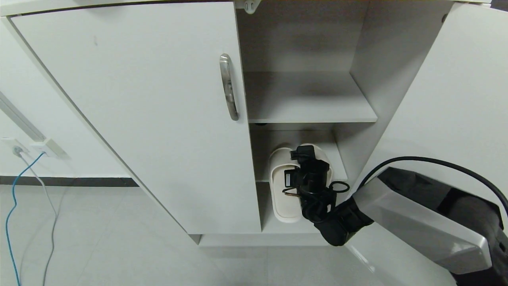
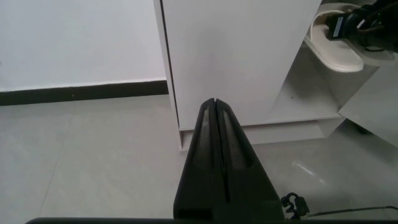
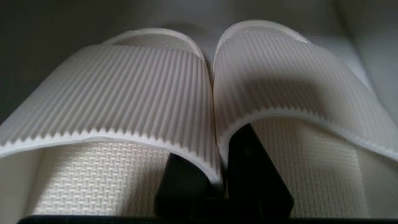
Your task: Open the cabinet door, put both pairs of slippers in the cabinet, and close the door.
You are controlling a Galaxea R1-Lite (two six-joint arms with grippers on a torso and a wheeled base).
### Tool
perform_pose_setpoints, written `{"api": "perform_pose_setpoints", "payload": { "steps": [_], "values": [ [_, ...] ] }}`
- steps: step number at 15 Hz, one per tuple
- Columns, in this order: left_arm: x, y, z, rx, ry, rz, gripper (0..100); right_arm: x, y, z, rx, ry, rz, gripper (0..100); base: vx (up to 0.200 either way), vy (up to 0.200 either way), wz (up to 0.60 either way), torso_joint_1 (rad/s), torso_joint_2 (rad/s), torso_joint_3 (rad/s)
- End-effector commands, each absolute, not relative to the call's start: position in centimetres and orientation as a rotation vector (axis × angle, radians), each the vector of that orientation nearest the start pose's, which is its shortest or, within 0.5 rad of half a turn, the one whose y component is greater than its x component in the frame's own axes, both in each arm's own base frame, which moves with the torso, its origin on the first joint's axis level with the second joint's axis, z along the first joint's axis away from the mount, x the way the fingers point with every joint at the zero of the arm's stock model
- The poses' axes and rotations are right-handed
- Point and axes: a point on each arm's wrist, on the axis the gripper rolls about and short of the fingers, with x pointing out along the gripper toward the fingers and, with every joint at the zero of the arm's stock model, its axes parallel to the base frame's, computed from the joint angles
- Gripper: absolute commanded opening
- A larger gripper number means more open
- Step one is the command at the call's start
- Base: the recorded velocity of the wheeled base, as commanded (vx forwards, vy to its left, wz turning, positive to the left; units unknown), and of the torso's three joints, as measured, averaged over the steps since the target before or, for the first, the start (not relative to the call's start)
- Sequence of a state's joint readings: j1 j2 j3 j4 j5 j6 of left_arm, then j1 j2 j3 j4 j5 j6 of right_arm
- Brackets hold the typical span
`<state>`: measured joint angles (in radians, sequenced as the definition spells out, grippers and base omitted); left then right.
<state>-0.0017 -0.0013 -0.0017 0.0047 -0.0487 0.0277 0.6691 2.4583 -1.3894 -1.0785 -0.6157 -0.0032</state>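
At the lower cabinet shelf (image 1: pixel 266 216), we see the right gripper (image 1: pixel 301 159) clamping both white slippers (image 1: pixel 279 198) together, toes rearward; left gripper (image 2: pixel 214 106) closed.

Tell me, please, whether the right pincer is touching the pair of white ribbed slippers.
Touching. The right wrist view shows the right pincer clamped on the white ribbed slippers, one finger inside each, adjoining straps pinched between.
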Motion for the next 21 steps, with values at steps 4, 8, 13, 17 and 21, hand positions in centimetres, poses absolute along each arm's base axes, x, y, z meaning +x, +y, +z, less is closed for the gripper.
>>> {"api": "perform_pose_setpoints", "payload": {
  "steps": [4, 8, 13, 17, 21],
  "values": [
    [-2.3, -0.1, 7.5, 0.028, 0.002, -0.051, 0, 42.4, 27.9, 8.8, 0.022, -0.030, 0.012, 0, 0.000, 0.000, 0.00, 0.000, 0.00, 0.000],
    [-2.3, -0.1, 7.5, 0.028, 0.002, -0.051, 0, 44.9, 28.2, 9.7, 0.013, -0.028, -0.005, 0, 0.000, 0.000, 0.00, 0.000, 0.00, 0.000],
    [-2.3, -0.1, 7.5, 0.028, 0.002, -0.051, 0, 47.0, 27.7, 9.0, 0.011, -0.030, -0.031, 0, 0.000, 0.000, 0.00, 0.000, 0.00, 0.000],
    [-2.3, -0.1, 7.5, 0.028, 0.002, -0.049, 0, 47.7, 27.2, 9.5, -0.001, -0.026, -0.006, 0, 0.000, 0.000, 0.00, 0.000, 0.00, 0.000],
    [-2.3, -0.1, 7.5, 0.028, 0.002, -0.049, 0, 47.7, 27.2, 9.5, -0.008, -0.016, 0.008, 0, 0.000, 0.000, 0.00, 0.000, 0.00, 0.000]
  ]
}}
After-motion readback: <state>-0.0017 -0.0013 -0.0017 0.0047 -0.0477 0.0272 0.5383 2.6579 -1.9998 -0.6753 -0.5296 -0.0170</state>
